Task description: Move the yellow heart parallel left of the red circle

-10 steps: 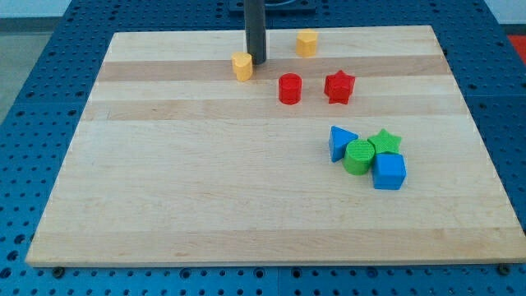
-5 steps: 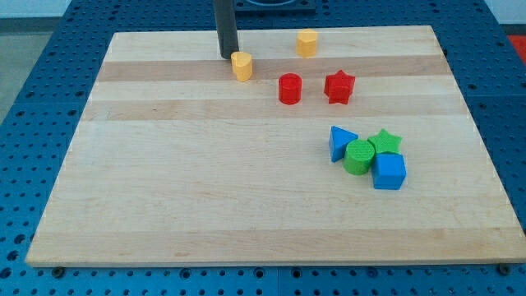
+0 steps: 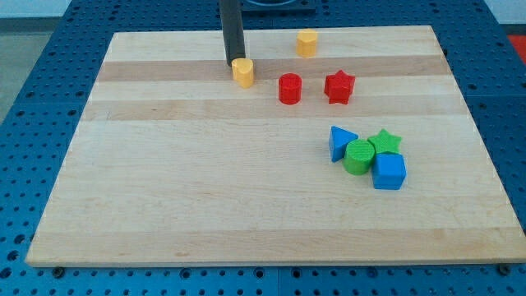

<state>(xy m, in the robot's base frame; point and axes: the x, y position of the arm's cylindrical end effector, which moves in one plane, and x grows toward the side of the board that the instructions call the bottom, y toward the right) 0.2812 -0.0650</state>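
Note:
The yellow heart point(image 3: 243, 72) lies on the wooden board point(image 3: 205, 181) near the view's top, left of the red circle point(image 3: 289, 88) and a little higher than it. My tip point(image 3: 234, 63) stands just above and left of the yellow heart, touching or almost touching its upper left edge. The rod rises straight up out of the view.
A red star point(image 3: 339, 85) lies right of the red circle. A second yellow block point(image 3: 306, 42) sits near the top edge. A cluster at the right holds a blue triangle point(image 3: 340, 141), green circle point(image 3: 358, 156), green star point(image 3: 384, 141) and blue cube point(image 3: 389, 171).
My tip went from the heart's right side round to its upper left, then moved against it. The yellow heart has shifted slightly down towards the red circle's row.

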